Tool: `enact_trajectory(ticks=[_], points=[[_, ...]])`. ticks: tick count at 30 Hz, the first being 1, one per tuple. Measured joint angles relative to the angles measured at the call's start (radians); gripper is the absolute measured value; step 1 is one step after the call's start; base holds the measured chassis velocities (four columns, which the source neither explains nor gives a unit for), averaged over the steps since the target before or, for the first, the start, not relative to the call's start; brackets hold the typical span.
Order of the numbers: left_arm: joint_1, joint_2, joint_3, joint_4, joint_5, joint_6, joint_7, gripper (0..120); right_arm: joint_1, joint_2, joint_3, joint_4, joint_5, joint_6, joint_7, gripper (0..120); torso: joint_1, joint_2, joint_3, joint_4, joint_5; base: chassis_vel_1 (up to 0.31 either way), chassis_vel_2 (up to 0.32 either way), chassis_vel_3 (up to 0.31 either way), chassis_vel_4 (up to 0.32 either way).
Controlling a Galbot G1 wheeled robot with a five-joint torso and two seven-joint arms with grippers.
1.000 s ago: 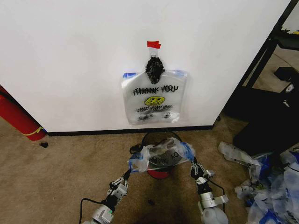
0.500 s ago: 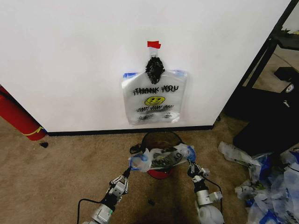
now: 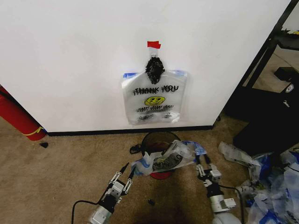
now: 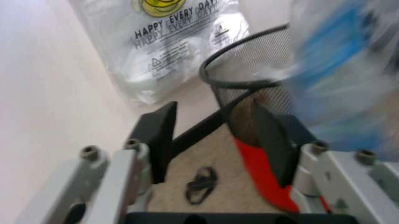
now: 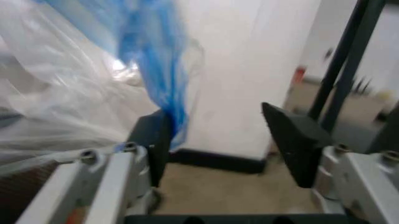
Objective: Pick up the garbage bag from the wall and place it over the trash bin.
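Observation:
A crinkly translucent garbage bag (image 3: pixel 166 158) with blue handles lies draped over the round black mesh trash bin (image 3: pixel 156 137) with a red base, below the wall. My left gripper (image 3: pixel 127 170) is open just left of the bag, with nothing between its fingers (image 4: pixel 159 135); the bin (image 4: pixel 249 60) and the blurred bag (image 4: pixel 337 70) lie ahead of it. My right gripper (image 3: pixel 203 159) is open at the bag's right side. In the right wrist view a blue handle (image 5: pixel 156 56) of the bag hangs against one finger (image 5: pixel 156 140). A second, matching bag (image 3: pixel 152 100) hangs flat on the wall.
A black knotted clump (image 3: pixel 154 69) and red tape (image 3: pixel 153 45) sit above the wall bag. A long red cylinder (image 3: pixel 16 116) leans at the left. A heap of plastic bags (image 3: pixel 266 182) and a black shelf frame (image 3: pixel 266 56) are on the right. Small black bits (image 3: pixel 150 202) lie on the carpet.
The left gripper has let go of the bag's left handle and opened. The right gripper has moved to the right and opened. The bag has shifted right and sagged over the bin.

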Motion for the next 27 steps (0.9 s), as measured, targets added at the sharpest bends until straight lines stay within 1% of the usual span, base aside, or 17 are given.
enact_trajectory(ticks=[3, 6, 7, 8, 10, 12, 15, 17, 19, 20, 21, 22, 23, 24, 25, 26, 27], points=[[0.014, 0.008, -0.029, -0.003, 0.036, -0.019, 0.024, 69, -0.053, -0.021, 0.022, 0.038, -0.092, 0.000, 0.007, 71, 0.000, 0.000, 0.000, -0.0001, 0.0000, 0.000, 0.000, 0.000, 0.000], [0.024, 0.012, -0.037, 0.002, 0.056, -0.049, 0.052, 82, -0.076, -0.027, 0.041, 0.043, -0.183, 0.038, -0.023, 83, 0.000, 0.000, 0.000, 0.0000, 0.0000, 0.000, 0.000, 0.000, 0.000], [0.025, 0.010, -0.040, 0.003, 0.064, -0.059, 0.060, 86, -0.077, -0.027, 0.049, 0.042, -0.214, 0.052, -0.036, 86, 0.000, 0.000, 0.000, 0.0001, 0.0001, 0.000, 0.000, 0.000, 0.000], [0.025, 0.010, -0.040, 0.003, 0.064, -0.059, 0.060, 86, -0.077, -0.027, 0.049, 0.042, -0.214, 0.052, -0.036, 86, 0.000, 0.000, 0.000, 0.0001, 0.0001, 0.000, 0.000, 0.000, 0.000], [0.026, 0.005, -0.043, 0.001, 0.072, -0.072, 0.069, 94, -0.080, -0.026, 0.062, 0.041, -0.267, 0.065, -0.050, 96, 0.000, 0.000, 0.000, 0.0001, 0.0000, 0.000, 0.000, 0.000, 0.000], [0.027, 0.001, -0.043, -0.006, 0.073, -0.077, 0.072, 99, -0.084, -0.026, 0.072, 0.043, -0.310, 0.062, -0.059, 99, 0.000, 0.000, 0.000, 0.0001, 0.0001, 0.000, 0.000, 0.000, 0.000], [0.027, -0.002, -0.042, -0.012, 0.073, -0.079, 0.072, 100, -0.091, -0.028, 0.086, 0.046, -0.359, 0.048, -0.067, 100, 0.000, 0.000, 0.000, 0.0001, 0.0001, 0.000, 0.000, 0.000, 0.000], [0.026, -0.002, -0.042, -0.016, 0.070, -0.080, 0.071, 100, -0.097, -0.031, 0.103, 0.049, -0.386, 0.049, -0.107, 100, 0.000, 0.000, 0.000, 0.0000, -0.0001, 0.000, 0.000, 0.000, 0.000], [0.023, -0.002, -0.044, -0.019, 0.060, -0.080, 0.071, 100, -0.098, -0.035, 0.111, 0.051, -0.340, 0.082, -0.201, 100, 0.000, 0.000, 0.000, 0.0000, 0.0000, 0.000, 0.000, 0.000, 0.000], [0.016, -0.002, -0.046, -0.025, 0.040, -0.079, 0.071, 100, -0.091, -0.039, 0.116, 0.050, -0.241, 0.138, -0.361, 100, 0.000, 0.000, 0.000, -0.0001, -0.0003, 0.000, 0.000, 0.000, 0.000], [0.013, -0.002, -0.046, -0.029, 0.026, -0.076, 0.071, 100, -0.082, -0.039, 0.118, 0.047, -0.172, 0.176, -0.458, 100, 0.000, 0.000, 0.000, -0.0001, -0.0001, 0.000, 0.000, 0.000, 0.000], [0.013, -0.002, -0.046, -0.029, 0.026, -0.076, 0.071, 100, -0.082, -0.039, 0.118, 0.047, -0.172, 0.176, -0.458, 100, 0.000, 0.000, 0.000, -0.0001, -0.0001, 0.000, 0.000, 0.000, 0.000], [0.008, 0.000, -0.046, -0.036, 0.008, -0.071, 0.071, 100, -0.071, -0.039, 0.120, 0.044, -0.109, 0.203, -0.542, 100, 0.000, 0.000, 0.000, 0.0000, 0.0001, 0.000, 0.000, 0.000, 0.000], [0.002, 0.005, -0.045, -0.048, -0.025, -0.062, 0.071, 100, -0.053, -0.036, 0.125, 0.043, 0.028, 0.230, -0.696, 100, 0.000, 0.000, 0.000, 0.0002, 0.0001, 0.000, 0.000, 0.000, 0.000], [-0.002, 0.011, -0.040, -0.061, -0.062, -0.053, 0.076, 100, -0.042, -0.034, 0.123, 0.051, 0.122, 0.238, -0.788, 100, 0.000, 0.000, 0.000, 0.0002, 0.0000, 0.000, 0.000, 0.000, 0.000], [-0.009, 0.022, -0.032, -0.078, -0.112, -0.042, 0.082, 100, -0.033, -0.031, 0.110, 0.074, 0.221, 0.239, -0.845, 100, 0.000, 0.000, 0.000, 0.0001, 0.0000, 0.000, 0.000, 0.000, 0.000], [-0.020, 0.033, -0.022, -0.097, -0.169, -0.024, 0.084, 100, -0.024, -0.025, 0.098, 0.102, 0.288, 0.236, -0.860, 100, 0.000, 0.000, 0.000, 0.0000, 0.0001, 0.000, 0.000, 0.000, 0.000]])
